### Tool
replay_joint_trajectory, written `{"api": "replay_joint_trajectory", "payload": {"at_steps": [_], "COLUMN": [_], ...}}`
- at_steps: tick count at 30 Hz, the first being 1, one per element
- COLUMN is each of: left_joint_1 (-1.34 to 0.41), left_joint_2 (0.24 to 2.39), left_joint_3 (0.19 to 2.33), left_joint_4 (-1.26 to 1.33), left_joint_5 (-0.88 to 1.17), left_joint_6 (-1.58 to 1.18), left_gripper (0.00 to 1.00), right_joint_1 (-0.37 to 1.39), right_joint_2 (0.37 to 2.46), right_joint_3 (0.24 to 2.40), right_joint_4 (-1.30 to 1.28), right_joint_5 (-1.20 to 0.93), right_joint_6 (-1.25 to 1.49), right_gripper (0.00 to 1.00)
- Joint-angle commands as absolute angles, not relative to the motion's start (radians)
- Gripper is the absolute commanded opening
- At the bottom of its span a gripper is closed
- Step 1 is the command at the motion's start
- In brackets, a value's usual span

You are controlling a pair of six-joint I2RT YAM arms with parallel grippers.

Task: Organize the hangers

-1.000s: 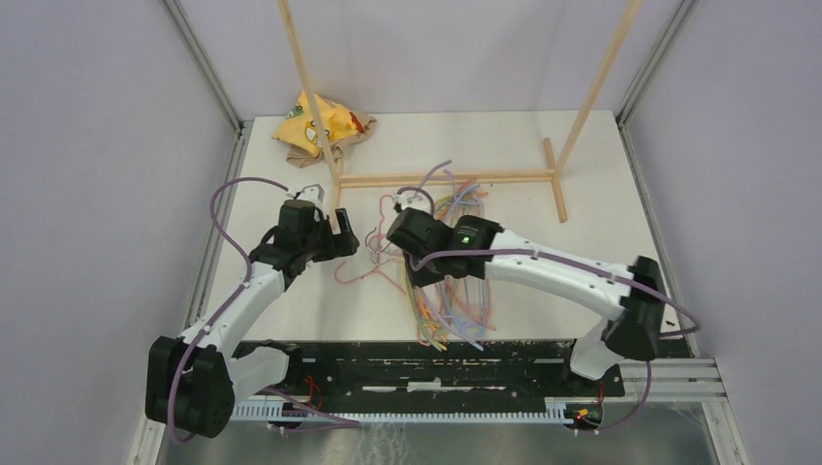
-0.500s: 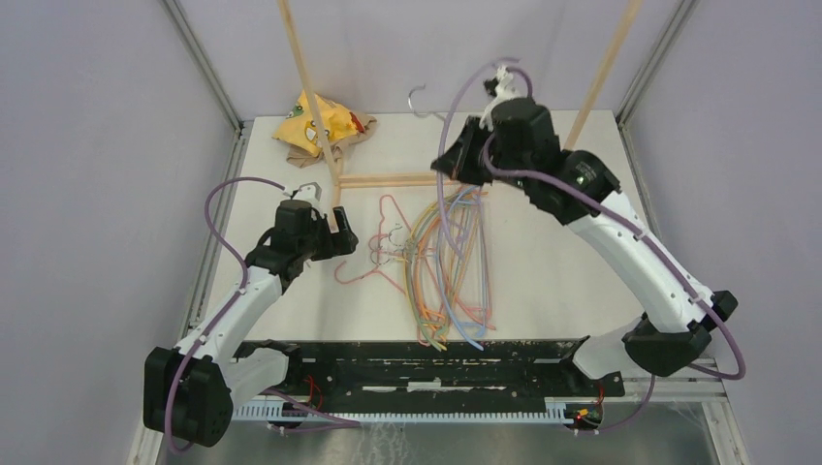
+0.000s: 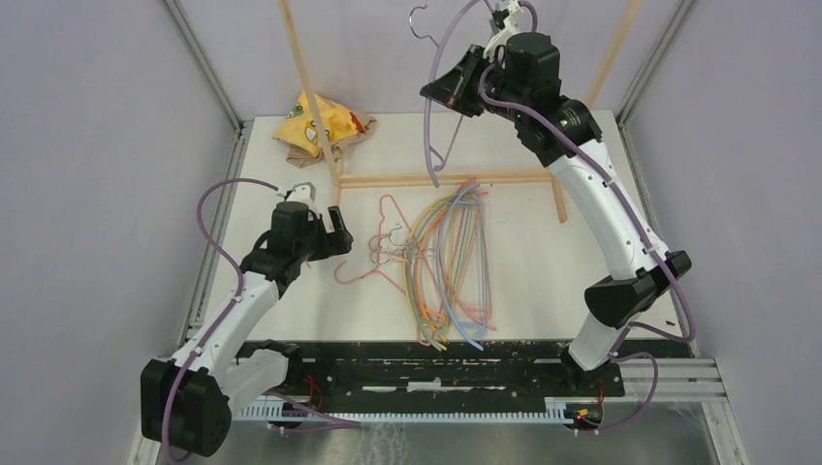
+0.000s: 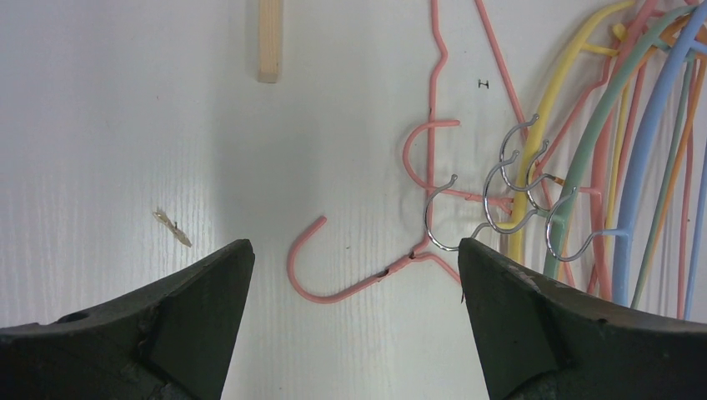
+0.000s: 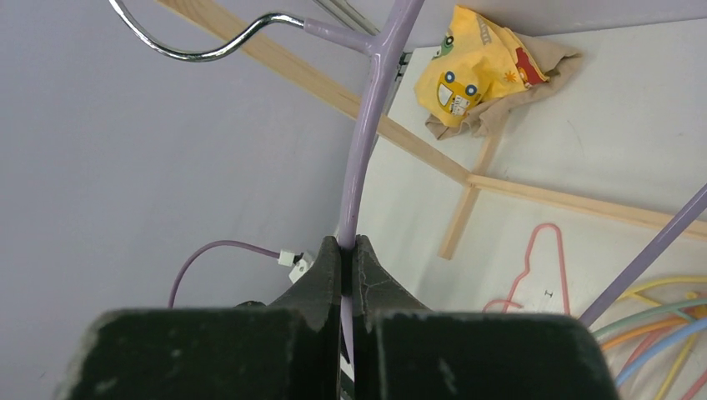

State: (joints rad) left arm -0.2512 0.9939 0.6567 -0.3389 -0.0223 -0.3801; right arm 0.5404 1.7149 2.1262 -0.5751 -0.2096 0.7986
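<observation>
Several hangers (image 3: 451, 262) in yellow, orange, light blue, green and pink lie in a pile on the white table, metal hooks bunched at the pile's left (image 4: 517, 196). A pink hanger (image 4: 333, 287) lies at its left edge. My left gripper (image 3: 339, 237) is open and empty, hovering over that pink hook (image 4: 354, 250). My right gripper (image 3: 436, 89) is raised high at the back, shut on the shoulder of a lavender hanger (image 5: 367, 133). Its metal hook (image 3: 418, 14) points up near the rack's left upright.
A light wooden rack frame has a base bar (image 3: 446, 178) across the back of the table and two uprights (image 3: 305, 77), (image 3: 616, 48). A yellow printed cloth (image 3: 315, 124) lies at the back left. Grey walls close in both sides.
My right arm has lifted the lavender hanger from the pile and carried it up and back, high by the rack. My left arm has barely moved.
</observation>
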Motion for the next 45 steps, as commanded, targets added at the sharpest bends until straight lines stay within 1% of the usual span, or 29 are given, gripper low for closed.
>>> {"api": "replay_joint_trajectory", "payload": {"at_steps": [1,9,28,34,38,45], "left_joint_1": [-0.256,-0.256,-0.256,-0.256,-0.256,-0.256], "left_joint_2": [0.976,1.005,1.010,1.008,1.010,1.022], "left_joint_3": [0.662,0.661,0.661,0.663,0.663,0.660], "left_joint_4": [-0.339,-0.339,-0.337,-0.339,-0.338,-0.329], "left_joint_5": [-0.052,-0.066,-0.077,-0.078,-0.070,-0.048], "left_joint_6": [-0.351,-0.354,-0.353,-0.350,-0.351,-0.354], "left_gripper": [0.99,0.99,0.99,0.99,0.99,0.99], "right_joint_1": [0.493,0.452,0.320,0.266,0.226,0.153], "right_joint_2": [1.702,1.722,1.770,1.701,1.646,1.584], "right_joint_3": [2.188,2.232,2.210,2.082,1.988,1.900], "right_joint_4": [-0.405,-0.376,-0.413,-0.395,-0.353,-0.339], "right_joint_5": [-0.263,-0.338,-0.243,-0.198,-0.209,-0.230], "right_joint_6": [0.828,0.843,0.927,0.970,0.999,1.026], "right_gripper": [0.01,0.01,0.01,0.01,0.01,0.01]}}
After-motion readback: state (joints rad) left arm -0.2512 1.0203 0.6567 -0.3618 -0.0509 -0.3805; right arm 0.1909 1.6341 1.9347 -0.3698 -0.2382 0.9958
